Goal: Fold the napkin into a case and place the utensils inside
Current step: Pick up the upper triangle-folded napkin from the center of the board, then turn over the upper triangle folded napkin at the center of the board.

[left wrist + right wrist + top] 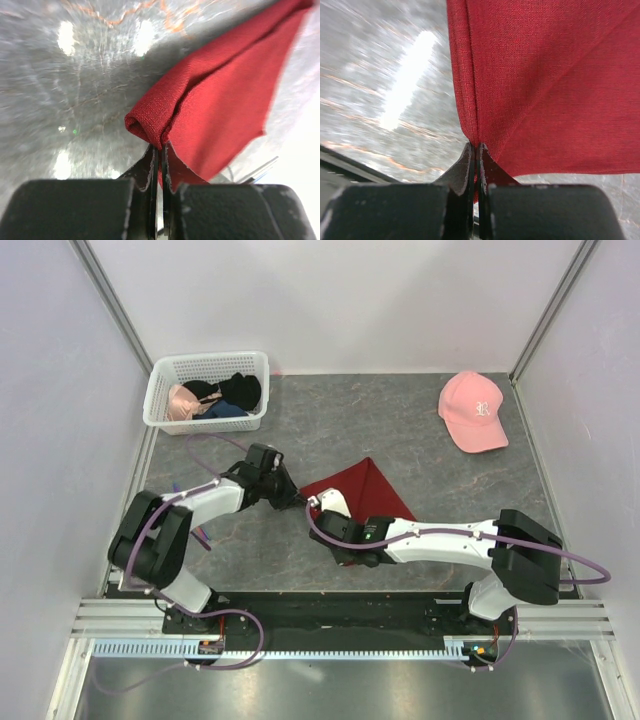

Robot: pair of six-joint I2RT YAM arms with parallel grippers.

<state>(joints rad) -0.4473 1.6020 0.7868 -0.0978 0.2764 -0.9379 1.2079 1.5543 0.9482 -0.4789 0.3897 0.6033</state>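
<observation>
The dark red napkin (362, 490) lies mid-table, folded into a rough triangle with its point toward the back. My left gripper (297, 498) is at its left corner and shut on a bunched fold of the cloth (150, 122), with the left gripper's tips (160, 148) pinching red fabric. Close beside it my right gripper (322, 504) is shut on the napkin's near-left edge. In the right wrist view the tips (476, 146) clamp a folded hem (465, 90). The cloth fans away from both grips. The slim coloured utensils lie at the left of the table, partly under my left arm.
A white basket (160, 380) holding pink and black garments stands at the back left corner. A pink baseball cap (474, 410) lies at the back right. Pale walls enclose the grey table (400, 430) on three sides.
</observation>
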